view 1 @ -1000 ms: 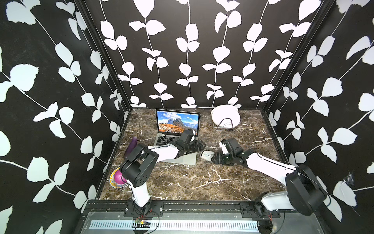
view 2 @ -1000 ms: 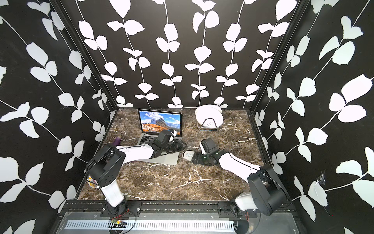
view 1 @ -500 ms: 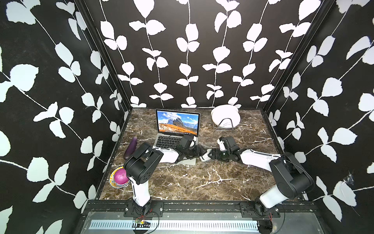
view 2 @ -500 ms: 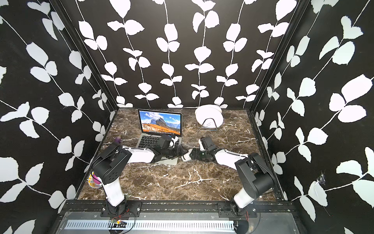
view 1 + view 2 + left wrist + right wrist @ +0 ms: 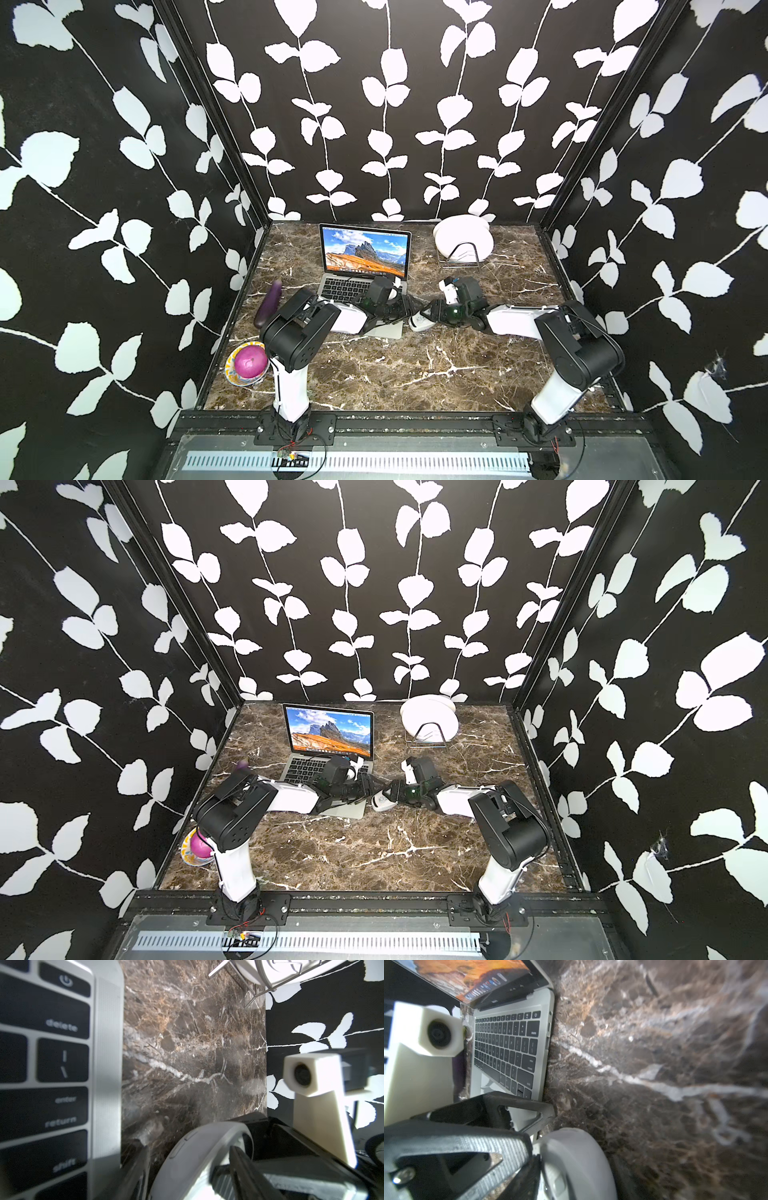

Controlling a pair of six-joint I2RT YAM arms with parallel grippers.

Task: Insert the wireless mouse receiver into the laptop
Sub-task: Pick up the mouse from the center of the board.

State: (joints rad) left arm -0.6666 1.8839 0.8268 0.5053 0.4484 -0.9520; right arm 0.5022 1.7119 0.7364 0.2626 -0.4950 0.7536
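Note:
The open silver laptop [image 5: 365,257] [image 5: 328,737] stands at the back left, and its right edge shows in the right wrist view [image 5: 548,1043]. Just off its front right corner, the white wireless mouse [image 5: 419,322] [image 5: 380,802] is tipped on its side. My right gripper [image 5: 431,312] [image 5: 574,1159] is closing on the mouse [image 5: 577,1163]. My left gripper [image 5: 409,309] [image 5: 188,1148] faces it, open, with its fingers [image 5: 239,1167] either side of the mouse [image 5: 197,1159]; one finger is apart from the shell. The receiver is hidden.
A wire rack of white plates [image 5: 463,243] stands at the back right. A purple eggplant [image 5: 269,303] lies left of the laptop. A bowl with a pink onion [image 5: 249,361] sits at the front left, beside the left arm's base.
My right jaws have closed in on the mouse. My left gripper is still at the laptop's corner beside the mouse, its jaws a little narrower. The mouse has hardly shifted.

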